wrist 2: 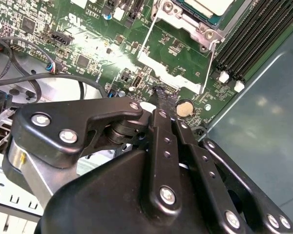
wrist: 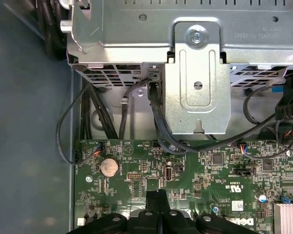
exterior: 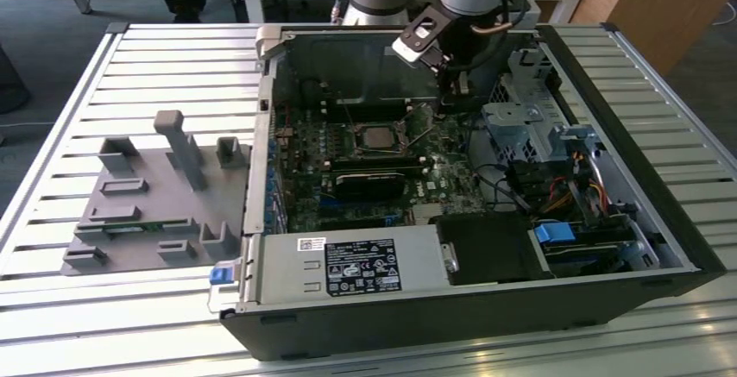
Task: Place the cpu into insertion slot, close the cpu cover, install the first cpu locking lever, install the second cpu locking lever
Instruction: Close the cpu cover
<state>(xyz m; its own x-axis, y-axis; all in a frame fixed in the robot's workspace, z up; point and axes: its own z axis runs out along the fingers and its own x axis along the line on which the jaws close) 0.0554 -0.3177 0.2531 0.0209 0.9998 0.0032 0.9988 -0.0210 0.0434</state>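
The arm's black end effector (exterior: 457, 101) hangs inside the open black computer case (exterior: 461, 325) on the slatted metal bench (exterior: 138, 58). Its fingers are pinched together with nothing between them, the tips low over the green circuit board (wrist: 136, 161), just beside a round silver coin cell (wrist 2: 184, 108). The small square cpu with its pale silvery top (wrist 2: 205, 5) lies in the silver-rimmed square insertion slot (exterior: 355, 140), to the exterior view's left of the tips. The thin silvery cpu cover frame (wrist 2: 185, 19) still stands open, so I'd judge closing it is the step in hand. The thin frame calls for a careful, well-aimed push.
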